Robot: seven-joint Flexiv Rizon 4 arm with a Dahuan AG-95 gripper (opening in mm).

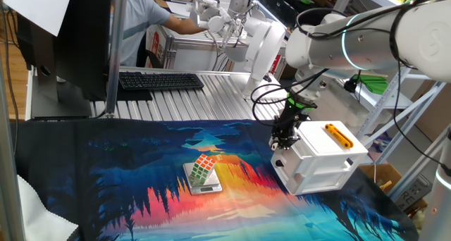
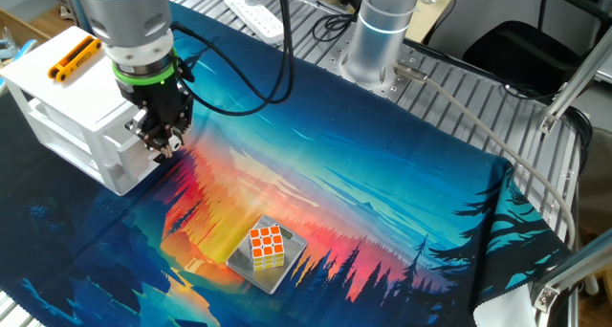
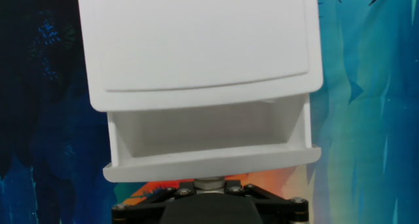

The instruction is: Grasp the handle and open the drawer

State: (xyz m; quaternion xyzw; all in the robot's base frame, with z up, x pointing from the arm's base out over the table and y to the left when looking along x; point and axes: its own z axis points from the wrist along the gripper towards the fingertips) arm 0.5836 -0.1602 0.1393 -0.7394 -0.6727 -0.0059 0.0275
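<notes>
The white cabinet [image 1: 324,156] with an orange bar [image 1: 339,135] on top stands at the right of the mat; it also shows in the other fixed view [image 2: 67,107]. In the hand view the upper drawer [image 3: 209,142] is slid partly out, its hollow white tray showing below the cabinet top [image 3: 196,40]. My gripper [image 3: 209,185] is pressed against the drawer's front rim, shut on the handle [image 3: 209,182], of which only a small pale bit shows between the fingers. The gripper is at the cabinet's front in both fixed views [image 1: 280,144] [image 2: 163,147]. The lower drawer is hidden only in the hand view.
A Rubik's cube [image 1: 205,167] sits on a small grey scale [image 1: 204,187] mid-mat, also in the other fixed view [image 2: 267,247]. A keyboard [image 1: 158,80] and a monitor stand lie at the back. A power strip [image 2: 253,7] lies near the arm's base [image 2: 378,40].
</notes>
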